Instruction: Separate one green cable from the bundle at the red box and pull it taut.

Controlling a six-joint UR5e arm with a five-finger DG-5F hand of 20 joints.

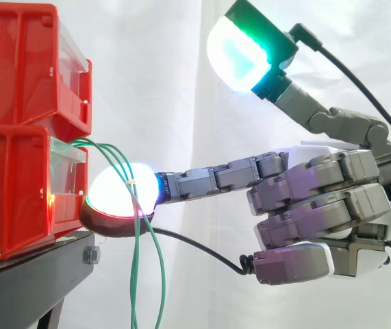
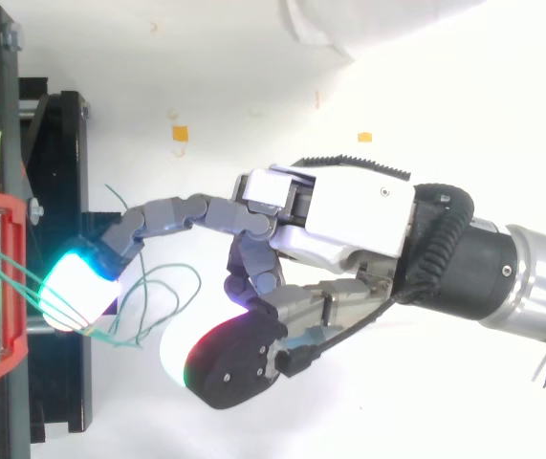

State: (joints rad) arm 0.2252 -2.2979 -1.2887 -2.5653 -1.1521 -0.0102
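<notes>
Several thin green cables [image 1: 135, 274] come out of the lower red box [image 1: 10, 192] and hang down past the edge of the stand. My hand [image 1: 332, 205] reaches in from the right. One straight finger has its glowing fingertip [image 1: 120, 192] against the cables just in front of the box. The thumb pad [image 1: 240, 55] is raised high, far from that fingertip. The other fingers are curled into the palm and hold nothing. From above, the fingertip [image 2: 79, 287] lies among the cables [image 2: 196, 279], which loop loosely beside it. No single cable is pinched.
A second red box [image 1: 17, 68] is stacked on the lower one. Both rest on a black stand [image 1: 31, 281] at the left. A white curtain hangs behind. Small orange marks [image 2: 179, 133] dot the white floor.
</notes>
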